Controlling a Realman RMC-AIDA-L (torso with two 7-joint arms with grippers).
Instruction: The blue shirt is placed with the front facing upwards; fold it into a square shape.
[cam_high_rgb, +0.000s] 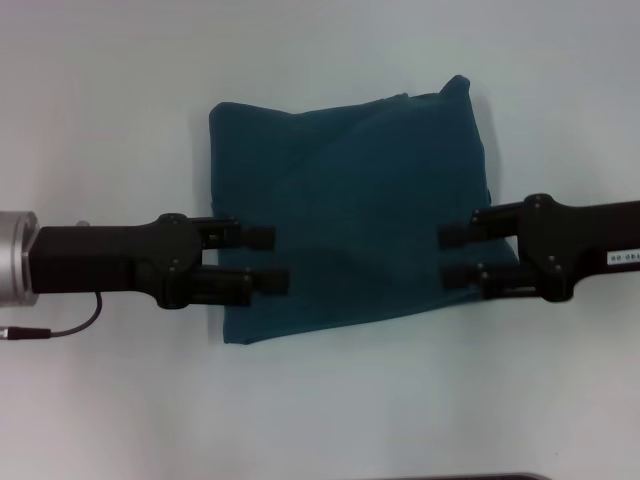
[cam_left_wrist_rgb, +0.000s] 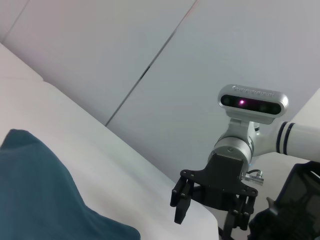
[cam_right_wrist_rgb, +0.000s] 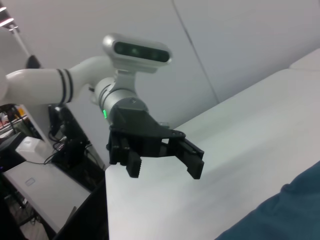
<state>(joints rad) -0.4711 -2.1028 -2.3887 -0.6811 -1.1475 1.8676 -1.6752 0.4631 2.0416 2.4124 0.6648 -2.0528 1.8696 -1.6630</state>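
The blue shirt (cam_high_rgb: 350, 220) lies on the white table (cam_high_rgb: 120, 120) folded into a rough square, plain teal side up, with no lettering showing. My left gripper (cam_high_rgb: 268, 258) reaches in over the shirt's left edge, fingers apart and holding nothing. My right gripper (cam_high_rgb: 452, 255) reaches in over the right edge, also open and holding nothing. The left wrist view shows a corner of the shirt (cam_left_wrist_rgb: 40, 200) and the right gripper (cam_left_wrist_rgb: 210, 212) farther off. In the right wrist view the left gripper (cam_right_wrist_rgb: 162, 162) stands open beyond a shirt corner (cam_right_wrist_rgb: 290, 210).
A thin cable (cam_high_rgb: 70, 328) hangs from the left arm near the table's left side. A dark edge (cam_high_rgb: 460, 477) shows at the table's front. The right wrist view shows a bench with boxes and wires (cam_right_wrist_rgb: 35, 160) off the table.
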